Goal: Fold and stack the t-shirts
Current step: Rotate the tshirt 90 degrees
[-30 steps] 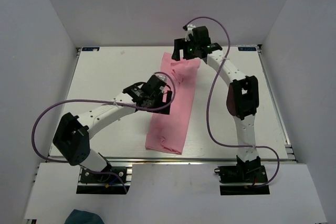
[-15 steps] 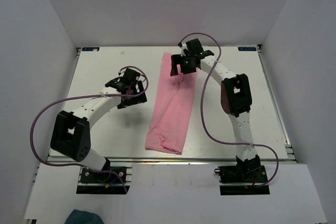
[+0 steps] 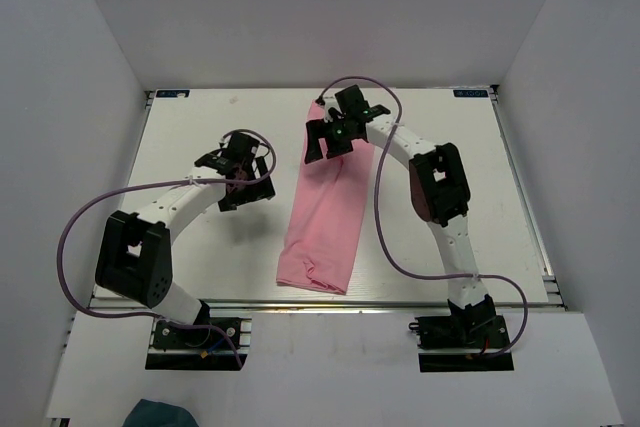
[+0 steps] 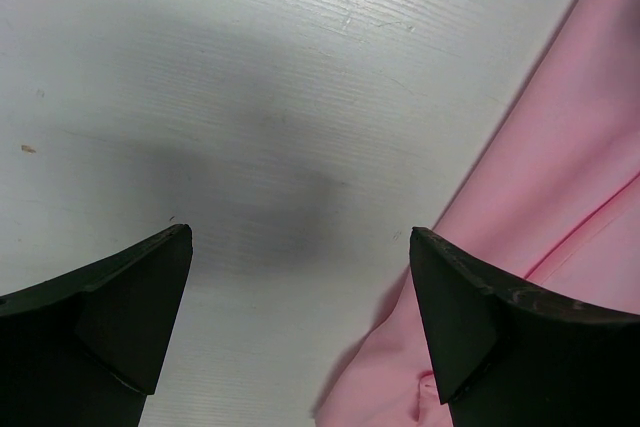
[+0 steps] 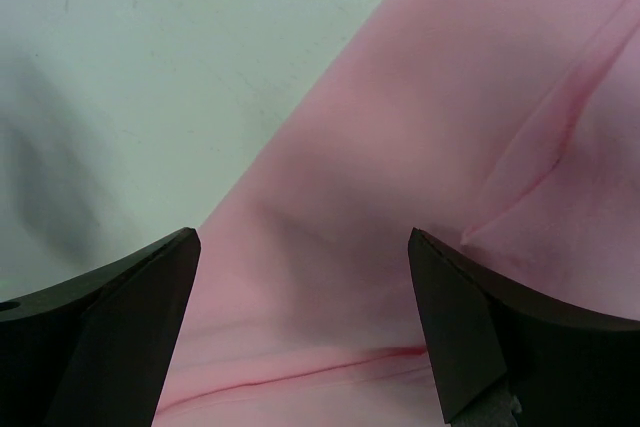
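The pink t-shirt point(image 3: 322, 217) lies on the worktop point(image 3: 190, 127) as a long folded strip running 12 to 6 o'clock. The right gripper point(image 5: 303, 242), fingers apart and empty, hides its far end. At the shirt's 9 o'clock the left gripper point(image 4: 300, 242) hovers over bare worktop, likewise apart.

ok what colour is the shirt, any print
Plain light pink thin-fabric t-shirt, no print visible; best seen in the top external view.
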You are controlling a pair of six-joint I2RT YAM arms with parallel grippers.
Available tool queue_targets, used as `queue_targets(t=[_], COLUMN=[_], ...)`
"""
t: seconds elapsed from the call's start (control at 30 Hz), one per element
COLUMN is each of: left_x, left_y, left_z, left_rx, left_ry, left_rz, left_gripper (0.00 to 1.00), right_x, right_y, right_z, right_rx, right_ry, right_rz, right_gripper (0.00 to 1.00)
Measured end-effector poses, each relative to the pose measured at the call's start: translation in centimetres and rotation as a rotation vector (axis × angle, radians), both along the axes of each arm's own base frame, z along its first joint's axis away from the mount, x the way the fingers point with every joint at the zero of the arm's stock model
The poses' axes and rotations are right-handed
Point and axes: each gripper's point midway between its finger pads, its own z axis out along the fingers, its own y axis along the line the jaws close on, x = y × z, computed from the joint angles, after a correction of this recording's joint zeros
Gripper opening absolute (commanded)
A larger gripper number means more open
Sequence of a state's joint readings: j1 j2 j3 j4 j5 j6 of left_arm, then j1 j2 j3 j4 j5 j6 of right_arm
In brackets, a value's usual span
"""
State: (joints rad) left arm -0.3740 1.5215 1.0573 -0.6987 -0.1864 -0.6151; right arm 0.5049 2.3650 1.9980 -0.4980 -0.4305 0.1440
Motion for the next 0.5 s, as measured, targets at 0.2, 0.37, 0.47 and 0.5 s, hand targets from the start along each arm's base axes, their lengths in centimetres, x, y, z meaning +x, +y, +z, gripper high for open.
queue_targets(t=[0.2, 0.37, 0.47, 0.5], left_x=[-0.3, -0.5, -0.3, -0.4], left_y=[0.2, 0.1, -0.4, -0.6], left_z=[-0.1, 0.0, 0.2, 0.2], left_rx=[-0.004, -0.020, -0.041, -0.051], left_ry=[0.003, -0.009, -0.033, -0.043], left_rz=[-0.007, -0.037, -0.078, -0.093], left_gripper=[0.99, 0.99, 0.99, 0.99], right_x=[-0.3, -1.3, -2.4, -2.8], right_y=[-0.4, -2.9, -4.6, -5.2], right_z=[-0.4, 0.2, 2.5, 3.3], right_rx=[-0.025, -0.093, -0.126, -0.132], right_ry=[-0.013, -0.021, -0.058, -0.076], right_rz=[0.005, -0.048, -0.084, -0.096], right_gripper=[0.90, 0.90, 0.90, 0.90])
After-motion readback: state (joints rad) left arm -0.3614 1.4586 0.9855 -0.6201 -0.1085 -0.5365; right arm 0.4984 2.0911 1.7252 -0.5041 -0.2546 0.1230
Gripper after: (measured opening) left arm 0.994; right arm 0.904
